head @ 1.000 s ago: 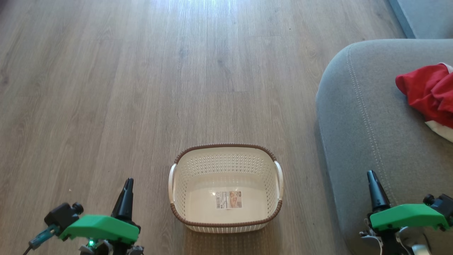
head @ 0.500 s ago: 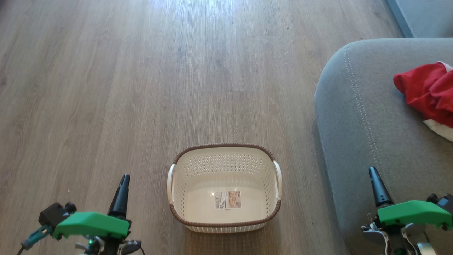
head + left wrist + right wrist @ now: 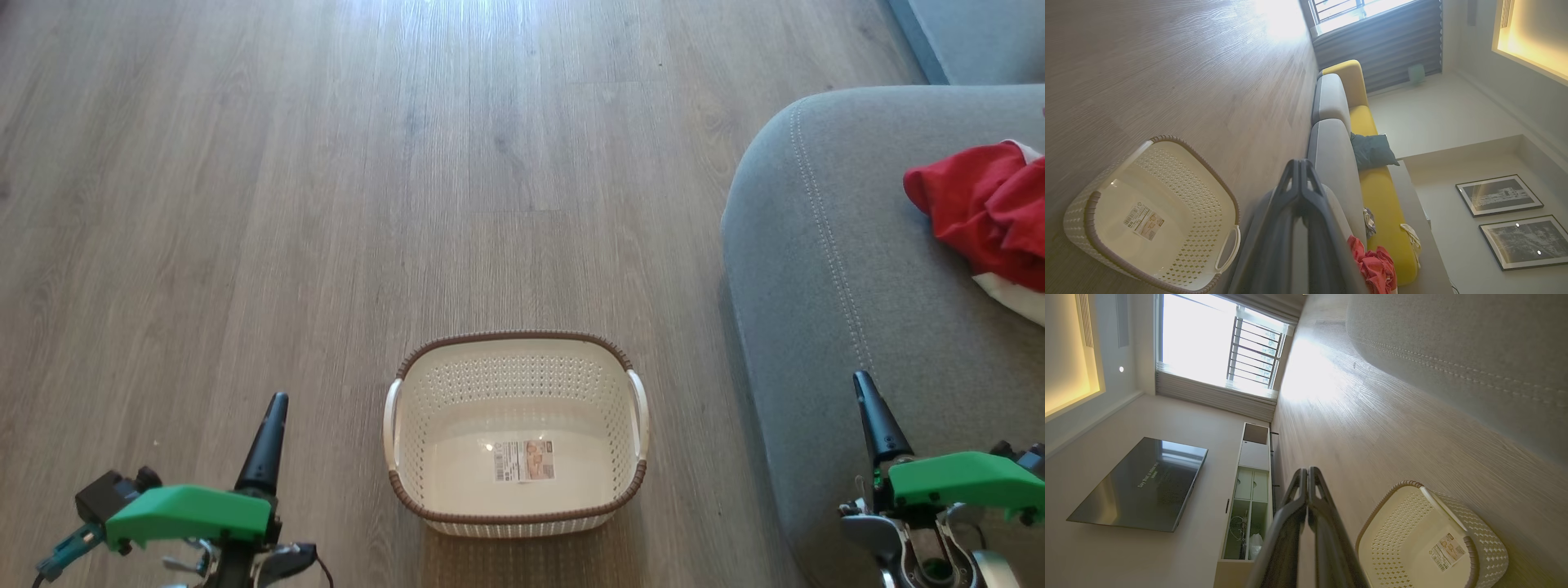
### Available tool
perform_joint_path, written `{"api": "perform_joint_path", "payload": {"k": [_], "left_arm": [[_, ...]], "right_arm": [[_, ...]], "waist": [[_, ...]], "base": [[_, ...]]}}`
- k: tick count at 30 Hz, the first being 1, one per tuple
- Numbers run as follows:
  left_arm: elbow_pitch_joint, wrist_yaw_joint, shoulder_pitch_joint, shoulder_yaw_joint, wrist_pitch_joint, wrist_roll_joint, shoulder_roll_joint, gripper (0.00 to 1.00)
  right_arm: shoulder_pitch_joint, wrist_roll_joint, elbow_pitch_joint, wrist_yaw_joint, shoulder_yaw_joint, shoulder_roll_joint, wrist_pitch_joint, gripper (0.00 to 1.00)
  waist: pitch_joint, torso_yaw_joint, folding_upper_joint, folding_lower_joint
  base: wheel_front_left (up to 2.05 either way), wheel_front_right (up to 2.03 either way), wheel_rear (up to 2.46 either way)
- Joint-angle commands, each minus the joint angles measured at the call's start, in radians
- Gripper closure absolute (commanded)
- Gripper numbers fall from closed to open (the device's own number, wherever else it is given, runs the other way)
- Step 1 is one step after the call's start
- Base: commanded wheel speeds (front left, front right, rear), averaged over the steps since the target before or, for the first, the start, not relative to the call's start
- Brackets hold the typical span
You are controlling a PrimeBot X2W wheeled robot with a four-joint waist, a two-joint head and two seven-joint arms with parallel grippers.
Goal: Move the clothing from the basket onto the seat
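Cream perforated plastic basket (image 3: 516, 335) w/ brown rim stands empty on wood floor (image 3: 326, 204). Red-white fabric clothing (image 3: 980, 204) lies right of basket on grey upholstered seat (image 3: 816, 286), so task looks not yet done. The 2 tools, left gripper (image 3: 273, 412) & right gripper (image 3: 867, 398), flank basket, clenched on nothing, prob. parked.

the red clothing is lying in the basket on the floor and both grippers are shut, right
Not quite. The head view shows the basket empty apart from the label on its bottom; the red clothing lies on the grey seat. The rest holds: the basket stands on the floor, and the left gripper and right gripper are both shut.
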Motion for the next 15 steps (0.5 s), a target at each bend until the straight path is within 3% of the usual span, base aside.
{"api": "perform_joint_path", "payload": {"k": [1,15], "left_arm": [[-0.025,-0.009,-0.059,0.038,0.007,-0.027,0.014,1.00],[-0.014,-0.032,-0.077,0.072,0.050,-0.182,0.013,1.00]], "right_arm": [[-0.048,0.026,-0.037,0.006,0.009,0.000,0.009,1.00],[-0.062,0.167,-0.043,0.007,-0.005,0.002,0.050,1.00]], "waist": [[0.000,-0.001,0.0000,0.0000],[0.000,-0.008,0.0000,0.0000]], "base": [[0.00,0.00,0.00],[0.00,0.00,0.00]]}}
